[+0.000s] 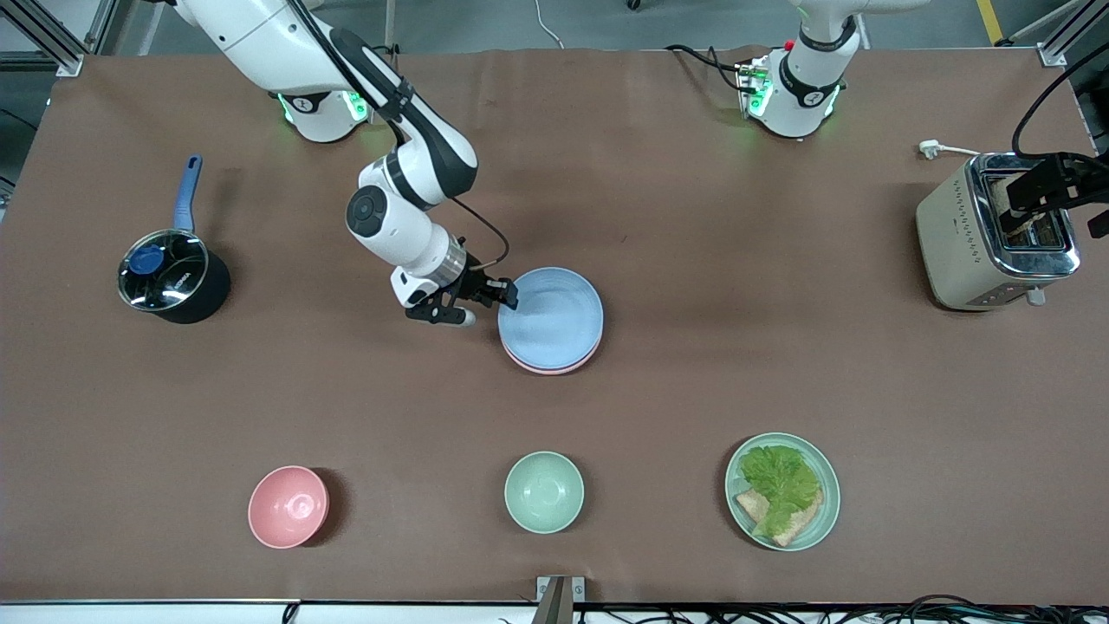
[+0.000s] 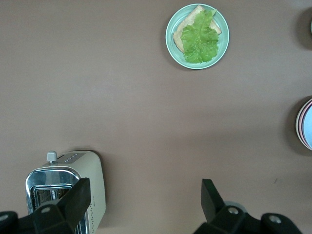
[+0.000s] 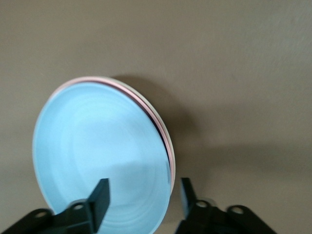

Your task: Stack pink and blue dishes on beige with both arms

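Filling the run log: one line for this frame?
stack: blue plate on pink plate | right gripper: open at blue rim | left gripper: open, over toaster

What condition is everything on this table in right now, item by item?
blue plate: topmost of the stack.
pink plate: under it, edge showing.
beige plate: lowest, sliver visible.
right tool: open at the stack's rim.
left tool: open, above the toaster.
pot: lidded.
mint plate: holds lettuce, bread.
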